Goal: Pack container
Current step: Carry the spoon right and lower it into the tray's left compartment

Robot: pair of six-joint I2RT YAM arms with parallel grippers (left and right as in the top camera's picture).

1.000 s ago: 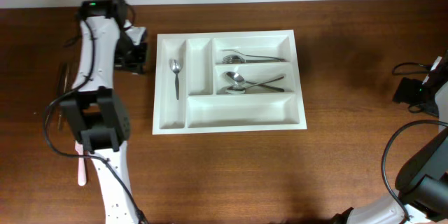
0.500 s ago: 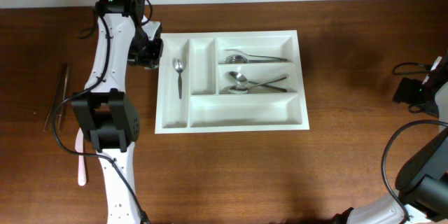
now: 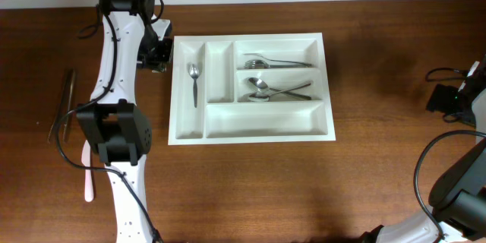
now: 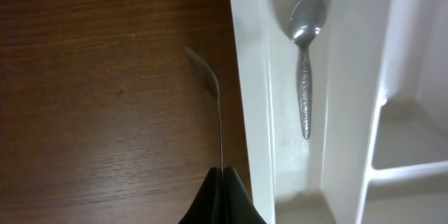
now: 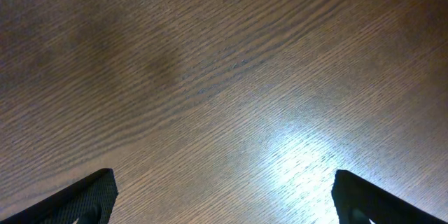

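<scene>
The container (image 3: pixel 186 134) is a white cutlery tray with several compartments, at the table's middle. A small spoon (image 3: pixel 193 76) lies in its leftmost narrow compartment, a fork (image 3: pixel 273 64) in the top long one and two spoons (image 3: pixel 267 91) in the middle one. My left gripper (image 3: pixel 161 52) hovers just outside the container's left rim (image 4: pixel 248 77), shut on a thin metal utensil (image 4: pixel 219 115) that shows edge-on over the wood. The small spoon (image 4: pixel 304 56) shows beyond the rim. My right gripper (image 5: pixel 224 199) is open over bare wood at the far right, nothing between its fingers.
Left of the arm, brown tongs-like sticks (image 3: pixel 65 106) and a pink utensil (image 3: pixel 88 176) lie on the table. The right arm's base and cables (image 3: pixel 456 99) sit at the right edge.
My left gripper has carried the thin utensil a little rightward up to the container's left rim, then shifted slightly back. The right arm has stayed still.
</scene>
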